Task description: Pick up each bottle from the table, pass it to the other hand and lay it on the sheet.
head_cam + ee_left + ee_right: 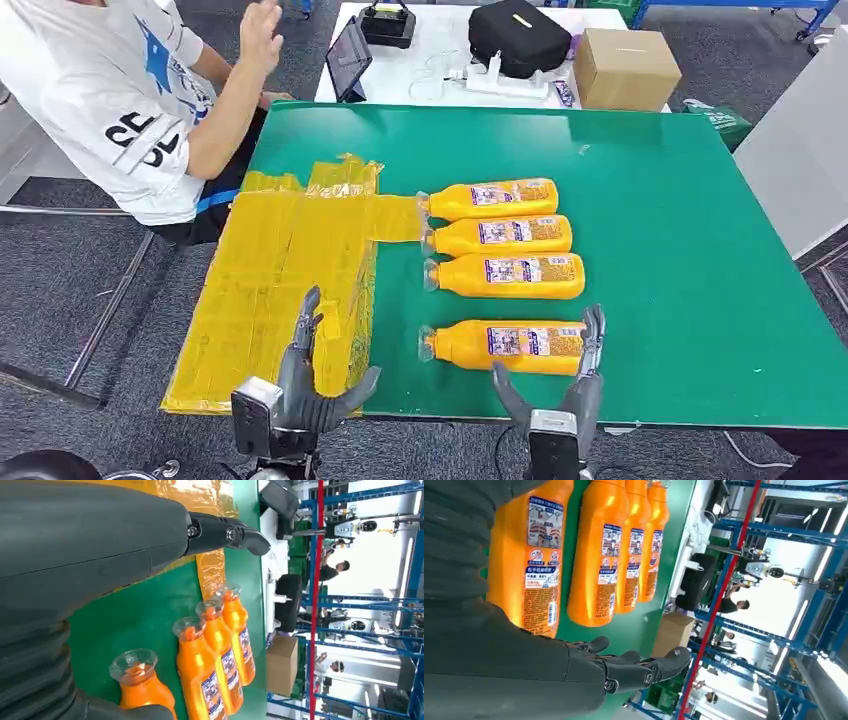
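Several orange bottles lie on their sides on the green table [660, 200], caps pointing toward the yellow sheet [290, 270]. The nearest bottle [505, 346] [529, 555] [142, 687] lies apart from a row of three [495, 199] [500, 234] [508, 275]. My right hand [565, 390] [624, 667] is open at the table's near edge, its fingers raised beside the nearest bottle's base, thumb on the near side. My left hand [305, 380] [220, 532] is open over the near part of the sheet, holding nothing.
A person in a white shirt [110, 90] sits at the far left with a hand raised. A white table behind carries a black bag [518, 35], a cardboard box [622, 68] and a tablet [348, 58]. Grey carpet surrounds the table.
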Available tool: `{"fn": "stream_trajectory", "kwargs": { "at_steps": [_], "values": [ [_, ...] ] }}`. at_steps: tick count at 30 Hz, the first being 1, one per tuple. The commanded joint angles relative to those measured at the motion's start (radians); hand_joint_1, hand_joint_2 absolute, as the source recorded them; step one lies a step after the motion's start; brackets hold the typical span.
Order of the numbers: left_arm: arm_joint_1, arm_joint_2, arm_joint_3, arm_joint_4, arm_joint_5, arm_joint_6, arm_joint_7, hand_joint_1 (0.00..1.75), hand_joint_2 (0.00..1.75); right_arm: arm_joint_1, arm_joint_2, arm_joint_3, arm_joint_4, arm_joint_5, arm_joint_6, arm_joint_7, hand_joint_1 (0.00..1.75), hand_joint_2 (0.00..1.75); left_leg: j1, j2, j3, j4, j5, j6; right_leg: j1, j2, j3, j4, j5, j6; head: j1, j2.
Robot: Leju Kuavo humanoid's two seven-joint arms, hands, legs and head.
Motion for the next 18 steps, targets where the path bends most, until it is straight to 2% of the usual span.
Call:
{"fn": "stream_trajectory", "kwargs": {
  "at_steps": [1,2,5,7,10,14,18],
  "values": [
    [0.019,0.004,-0.002,-0.012,-0.006,-0.014,0.009,0.00,1.75,-0.033,-0.013,0.022,0.059,-0.014,-0.013,-0.007,0.00,1.75,0.001,0.003,0.006,-0.001,-0.003,-0.001,0.001,0.002,0.006,-0.002,-0.001,-0.002,0.000,0.000],
    [0.018,0.002,-0.001,-0.011,-0.007,-0.014,0.009,0.00,1.75,-0.034,-0.015,0.024,0.059,-0.013,-0.013,-0.007,0.00,1.75,0.001,0.002,0.002,-0.001,-0.001,0.000,0.001,0.001,0.002,-0.001,0.000,-0.001,0.000,0.000],
    [0.014,-0.001,0.002,-0.008,-0.009,-0.013,0.008,0.00,1.75,-0.039,-0.029,0.028,0.065,0.005,-0.010,0.011,0.00,1.75,0.001,0.003,0.005,-0.001,-0.002,-0.001,0.001,0.002,0.005,-0.002,-0.001,-0.002,0.000,0.000],
    [0.014,0.001,0.003,-0.008,-0.009,-0.013,0.007,0.00,1.75,-0.039,-0.031,0.026,0.064,0.005,-0.010,0.013,0.00,1.75,0.001,0.001,0.002,-0.001,-0.001,0.000,0.001,0.000,0.002,-0.001,0.000,-0.001,0.000,0.000],
    [0.013,0.000,0.011,-0.005,-0.011,-0.016,0.004,0.00,1.75,-0.045,-0.057,0.035,0.063,0.053,-0.008,0.048,0.00,1.75,0.001,0.001,0.002,-0.001,-0.001,0.000,0.001,0.001,0.002,-0.001,0.000,-0.001,0.000,0.000],
    [0.008,-0.005,0.030,-0.010,-0.037,-0.001,-0.009,0.00,1.75,-0.067,-0.122,0.053,0.034,0.202,0.005,0.173,0.00,1.75,0.001,0.002,0.005,-0.001,-0.002,0.000,0.001,0.001,0.005,-0.002,-0.001,-0.001,0.000,0.000],
    [0.006,-0.005,0.033,-0.010,-0.040,-0.001,-0.009,0.00,1.75,-0.072,-0.129,0.048,0.022,0.205,0.015,0.189,0.00,1.75,0.001,0.002,0.004,-0.001,-0.002,0.000,0.001,0.001,0.004,-0.002,0.000,-0.001,0.000,0.000]
  ]
}}
